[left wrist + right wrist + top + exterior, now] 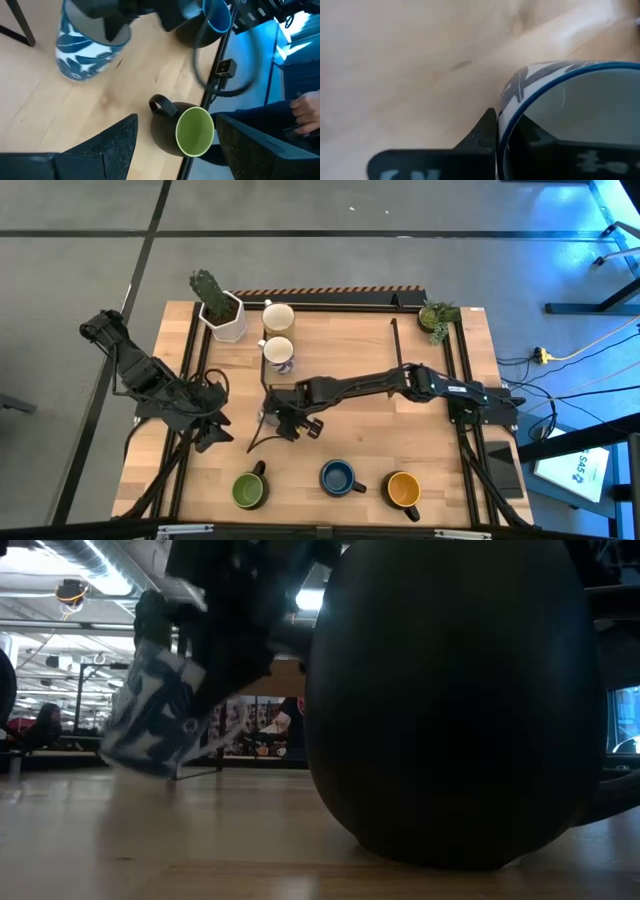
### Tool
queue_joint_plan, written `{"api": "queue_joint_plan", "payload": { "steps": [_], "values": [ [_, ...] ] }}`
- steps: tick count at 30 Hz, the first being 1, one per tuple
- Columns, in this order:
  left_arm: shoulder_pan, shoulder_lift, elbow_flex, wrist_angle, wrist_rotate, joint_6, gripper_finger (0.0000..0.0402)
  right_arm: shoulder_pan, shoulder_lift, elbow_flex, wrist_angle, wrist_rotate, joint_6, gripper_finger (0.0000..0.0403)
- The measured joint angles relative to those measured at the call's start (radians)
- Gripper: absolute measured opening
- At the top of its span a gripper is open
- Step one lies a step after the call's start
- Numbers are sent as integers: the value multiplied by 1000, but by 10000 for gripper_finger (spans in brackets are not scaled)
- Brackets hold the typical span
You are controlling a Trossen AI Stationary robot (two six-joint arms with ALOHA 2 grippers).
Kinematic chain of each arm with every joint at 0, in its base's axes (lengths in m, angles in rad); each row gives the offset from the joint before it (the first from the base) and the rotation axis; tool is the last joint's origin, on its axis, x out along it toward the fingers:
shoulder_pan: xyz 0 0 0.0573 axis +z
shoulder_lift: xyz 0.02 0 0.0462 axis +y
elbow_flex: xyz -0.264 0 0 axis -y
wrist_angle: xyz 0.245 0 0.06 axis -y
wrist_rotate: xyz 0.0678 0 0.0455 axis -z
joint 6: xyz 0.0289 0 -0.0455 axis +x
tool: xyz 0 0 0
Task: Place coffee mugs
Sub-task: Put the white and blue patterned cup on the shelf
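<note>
My right gripper (283, 420) reaches to the table's middle left and is shut on a white mug with a blue leaf pattern (150, 715), which also shows in the left wrist view (85, 50). My left gripper (213, 432) is open and empty just left of it, with the dark green-lined mug (192, 131) beyond its fingers. A cream mug (278, 318) and a white-and-blue mug (279, 354) stand at the back. The green-lined mug (249, 490), a blue-lined mug (338, 477) and an orange-lined mug (403, 490) stand along the near edge. My right gripper holds the patterned mug by its rim (510, 100), with one finger outside the wall (482, 137) and the other inside the cup. The fingers come from above. The mug is lifted clear of the table and hangs tilted below them.
A white hexagonal pot with a cactus (222, 310) stands at the back left and a small leafy plant (437, 315) at the back right. A dark mug (450, 700) fills the low view close to the camera. A person's hand (305, 107) shows beyond the table's edge.
</note>
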Motion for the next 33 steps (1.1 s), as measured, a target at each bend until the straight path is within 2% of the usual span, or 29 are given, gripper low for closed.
{"api": "queue_joint_plan", "payload": {
  "steps": [6, 11, 26, 33],
  "values": [
    [0, 0, 0, -41, -15, 1, 263, 1, -18, 90, -91, -24, 47, 6],
    [0, 0, 0, -50, -17, 1, 263, 1, -64, 88, -142, -74, 90, 7],
    [0, 0, 0, -46, -86, -2, 263, 2, -312, 91, -424, -74, 124, 5],
    [0, 0, 0, -46, -95, -3, 263, -3, -472, 91, -614, 36, 126, 5]
  ]
}}
